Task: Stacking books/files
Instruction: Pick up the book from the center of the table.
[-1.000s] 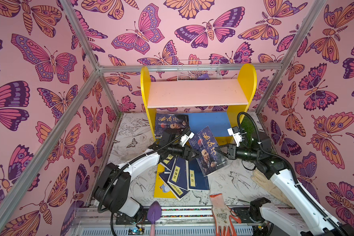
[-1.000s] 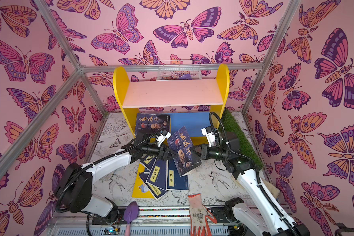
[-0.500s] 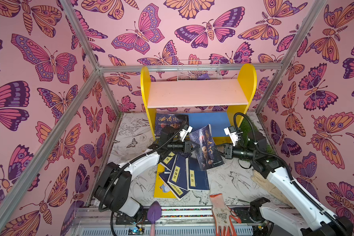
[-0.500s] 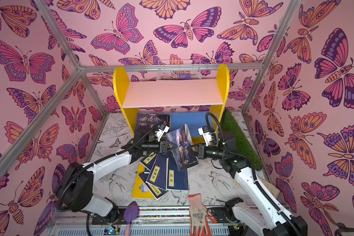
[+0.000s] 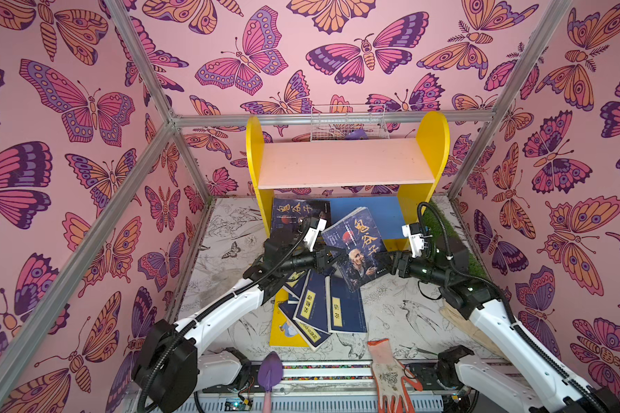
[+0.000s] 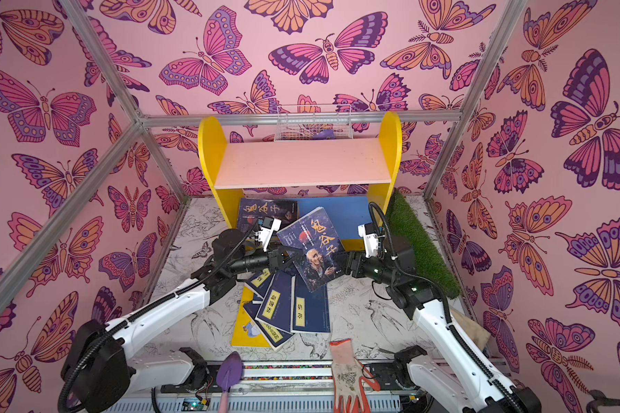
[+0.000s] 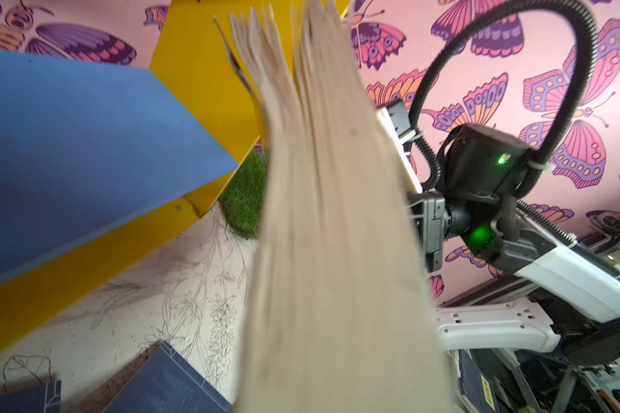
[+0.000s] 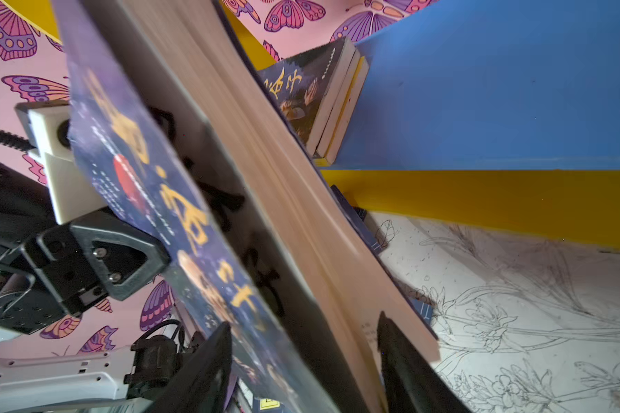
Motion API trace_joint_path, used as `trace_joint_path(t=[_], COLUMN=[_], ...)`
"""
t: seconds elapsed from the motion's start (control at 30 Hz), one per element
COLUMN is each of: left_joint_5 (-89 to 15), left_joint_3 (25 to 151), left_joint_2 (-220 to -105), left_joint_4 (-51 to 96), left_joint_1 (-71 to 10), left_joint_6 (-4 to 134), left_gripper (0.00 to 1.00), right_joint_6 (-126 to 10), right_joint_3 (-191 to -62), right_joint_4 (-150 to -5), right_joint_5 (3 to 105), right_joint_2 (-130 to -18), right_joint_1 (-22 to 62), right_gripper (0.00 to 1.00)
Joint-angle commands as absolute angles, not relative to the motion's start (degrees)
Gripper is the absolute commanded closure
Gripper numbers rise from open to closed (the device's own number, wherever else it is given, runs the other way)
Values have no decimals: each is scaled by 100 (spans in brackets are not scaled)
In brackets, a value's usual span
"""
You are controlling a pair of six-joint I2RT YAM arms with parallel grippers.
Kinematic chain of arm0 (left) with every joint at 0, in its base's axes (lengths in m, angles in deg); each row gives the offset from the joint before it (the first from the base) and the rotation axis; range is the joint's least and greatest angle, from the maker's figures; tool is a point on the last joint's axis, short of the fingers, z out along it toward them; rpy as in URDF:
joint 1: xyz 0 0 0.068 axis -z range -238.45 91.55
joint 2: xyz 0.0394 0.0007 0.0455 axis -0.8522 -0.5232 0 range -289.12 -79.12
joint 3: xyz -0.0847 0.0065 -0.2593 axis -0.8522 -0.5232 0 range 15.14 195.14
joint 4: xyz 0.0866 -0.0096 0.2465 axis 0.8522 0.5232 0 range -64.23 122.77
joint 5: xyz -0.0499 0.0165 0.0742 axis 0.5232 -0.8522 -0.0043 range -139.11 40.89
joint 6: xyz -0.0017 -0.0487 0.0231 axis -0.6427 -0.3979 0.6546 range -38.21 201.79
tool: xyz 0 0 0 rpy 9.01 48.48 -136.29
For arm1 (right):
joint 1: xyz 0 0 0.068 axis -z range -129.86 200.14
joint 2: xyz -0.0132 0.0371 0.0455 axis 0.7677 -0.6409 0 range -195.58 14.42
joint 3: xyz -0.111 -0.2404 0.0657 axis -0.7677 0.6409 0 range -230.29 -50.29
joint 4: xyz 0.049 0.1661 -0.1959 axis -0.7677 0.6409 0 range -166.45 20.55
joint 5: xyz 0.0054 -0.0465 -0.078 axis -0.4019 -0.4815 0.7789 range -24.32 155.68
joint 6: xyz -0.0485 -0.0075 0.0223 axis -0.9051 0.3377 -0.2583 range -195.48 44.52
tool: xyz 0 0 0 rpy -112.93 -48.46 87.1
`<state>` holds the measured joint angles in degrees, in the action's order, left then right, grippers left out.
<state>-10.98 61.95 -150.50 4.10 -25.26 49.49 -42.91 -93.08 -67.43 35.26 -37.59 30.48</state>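
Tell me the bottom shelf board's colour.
The board is blue, yellow along its front edge; clearest in the right wrist view.

Blurred book (image 7: 330, 232) close up, blue shelf (image 7: 86, 143), grass patch (image 7: 246, 193)

You're looking into a staged robot test booth. Aluminium framing (image 5: 212, 120) carries butterfly-print walls (image 5: 337, 53) around a small yellow shelf (image 5: 344, 162).
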Motion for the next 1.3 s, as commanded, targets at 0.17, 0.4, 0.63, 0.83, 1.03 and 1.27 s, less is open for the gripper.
trace_joint_path(t=[0.17, 0.4, 0.63, 0.83, 1.03, 1.27], left_joint_5=[-2037, -2096, -2268, -2355, -2504, -2757], left_joint_3=[6174, 6152, 6012, 5940, 5763, 5606], left_joint_2=[-14932, -15119, -15124, -15146, -15090, -14829], left_joint_4=[-1497, -2274, -2818, -3137, -2941, -1765], left_joint_1=[-2501, -2440, -2295, -2175, -2099, -2093], left_joint_6=[4244, 3823, 3348, 3015, 3174, 4008], left_gripper=[100, 100, 100, 100, 100, 100], right_joint_6=[-3826, -3101, -2423, -1856, -1001, -1001], right_joint_3=[-8998, -8729, -8448, -8520, -8550, -8546], right_joint_4=[-6985, -8203, -9913, -11177, -12262, -12079], right_joint_5=[3181, 1775, 1927, 1864, 2001, 2373], right_joint_2=[-3148, -3314, -3849, -4348, -4657, -4503], right_joint_1=[3102, 3124, 3214, 3218, 3213, 3213], right_gripper=[7, 8, 10, 23, 60, 97])
